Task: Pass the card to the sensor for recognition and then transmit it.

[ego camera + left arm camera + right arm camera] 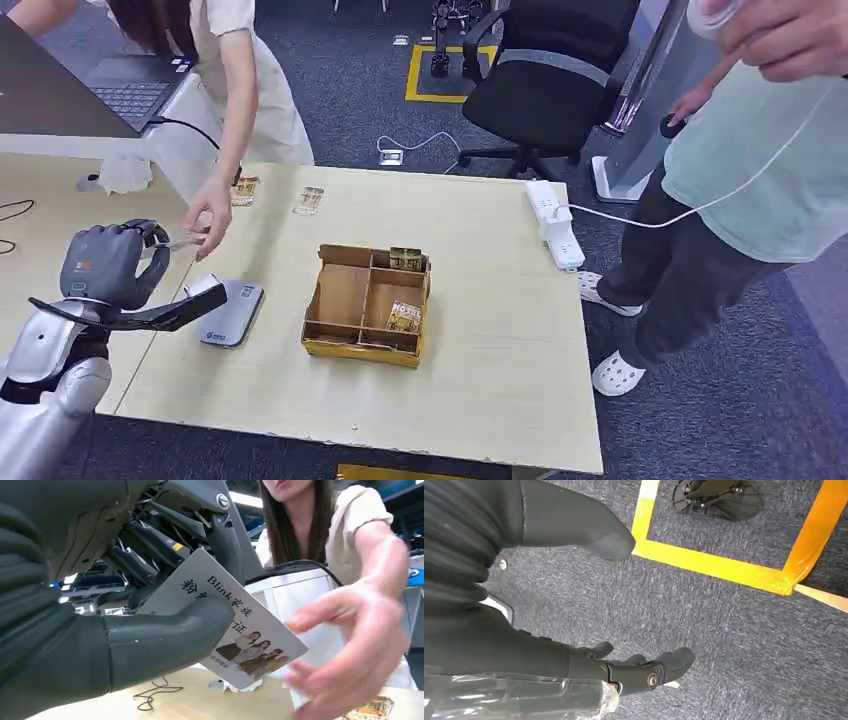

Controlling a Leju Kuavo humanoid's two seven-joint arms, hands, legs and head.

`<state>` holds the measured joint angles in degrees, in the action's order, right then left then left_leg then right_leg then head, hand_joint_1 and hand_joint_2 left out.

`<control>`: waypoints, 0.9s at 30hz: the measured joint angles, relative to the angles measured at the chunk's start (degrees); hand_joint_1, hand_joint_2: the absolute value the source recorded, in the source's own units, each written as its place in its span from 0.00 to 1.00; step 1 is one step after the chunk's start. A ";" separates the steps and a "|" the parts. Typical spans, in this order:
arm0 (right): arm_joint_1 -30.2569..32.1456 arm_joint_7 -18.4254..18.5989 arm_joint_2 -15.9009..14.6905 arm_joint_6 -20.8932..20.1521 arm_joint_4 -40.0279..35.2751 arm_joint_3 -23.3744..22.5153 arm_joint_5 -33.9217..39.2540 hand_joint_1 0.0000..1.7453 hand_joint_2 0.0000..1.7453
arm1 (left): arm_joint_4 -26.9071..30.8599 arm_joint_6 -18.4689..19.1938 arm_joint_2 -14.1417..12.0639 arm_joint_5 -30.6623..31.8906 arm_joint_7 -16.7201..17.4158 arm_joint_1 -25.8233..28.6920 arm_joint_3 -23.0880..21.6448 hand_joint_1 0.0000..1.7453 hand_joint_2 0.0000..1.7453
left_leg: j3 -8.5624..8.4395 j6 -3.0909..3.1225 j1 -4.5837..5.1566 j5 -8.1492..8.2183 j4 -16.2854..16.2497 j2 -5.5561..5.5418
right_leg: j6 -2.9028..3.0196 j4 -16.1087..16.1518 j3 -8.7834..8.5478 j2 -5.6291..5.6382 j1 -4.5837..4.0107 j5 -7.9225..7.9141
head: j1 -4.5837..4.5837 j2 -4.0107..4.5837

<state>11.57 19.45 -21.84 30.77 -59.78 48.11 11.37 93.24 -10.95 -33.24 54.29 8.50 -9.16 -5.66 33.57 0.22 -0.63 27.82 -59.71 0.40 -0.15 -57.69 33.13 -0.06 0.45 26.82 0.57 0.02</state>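
In the head view you see the left hand (108, 262), dark grey, raised over the worktop's (480, 390) left edge, at about nine o'clock of the picture. Its fingers are clamped on a thin white printed card (183, 243), which sticks out toward the person in a cream dress (240, 90). That person's hand (208, 215) is at the far end of the card; you cannot tell from here if it touches. Just beside the left hand, toward four o'clock from it, lies a flat silver-grey sensor pad (230, 312) on the light wooden worktop. In the middle stands an open brown cardboard box with compartments (367, 302); it holds some small printed cards. Two more small printed cards (308, 200) lie at the far edge, around eleven o'clock from the box. A white power strip (555, 222) lies at two o'clock, and a second person in a pale green shirt (770, 170) stands at three o'clock.

In the left wrist view you see the thick grey thumb (165, 640) pressing the card (250, 640) against the darker fingers (145, 545). The card shows black letters and a small photo of people. The person's hand (360, 645) is open, very near the card's edge.

In the right wrist view the right hand (634, 667) hangs over the grey carpet floor (724, 610) with yellow tape lines (724, 570). Its fingers are apart from the thumb and it holds nothing.
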 joint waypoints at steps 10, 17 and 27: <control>0.14 0.00 0.02 -0.20 0.00 -0.11 -0.31 0.00 1.00 | 0.00 -0.02 0.00 -0.09 -0.02 0.00 0.00 1.00 1.00 | 0.01 0.00 0.00 0.00 0.00 0.00 | 0.00 0.00 0.00 0.00 0.00 0.00 | 0.00 0.00; 0.43 0.17 0.15 -0.79 0.00 -0.70 -1.25 0.00 1.00 | -0.02 -0.79 -0.02 -0.18 -1.29 0.14 0.00 1.00 1.00 | 0.03 0.00 0.00 0.00 0.00 -0.01 | 0.00 0.00 0.01 0.00 0.00 0.00 | 0.00 0.00; 0.87 0.63 0.37 -1.03 0.07 -1.60 -1.84 0.00 1.00 | -0.02 -0.43 -0.66 -1.49 -3.85 1.27 0.00 1.00 1.00 | 0.04 0.00 0.00 0.00 0.00 -0.01 | 0.00 0.00 0.01 0.00 0.00 0.00 | 0.00 0.00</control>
<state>12.44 20.09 -21.46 29.75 -59.71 46.51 9.53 93.22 -11.38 -33.90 52.81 4.65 -7.89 -5.66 33.61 0.22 -0.63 27.82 -59.70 0.39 -0.15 -57.69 33.14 -0.06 0.45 26.83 0.57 0.02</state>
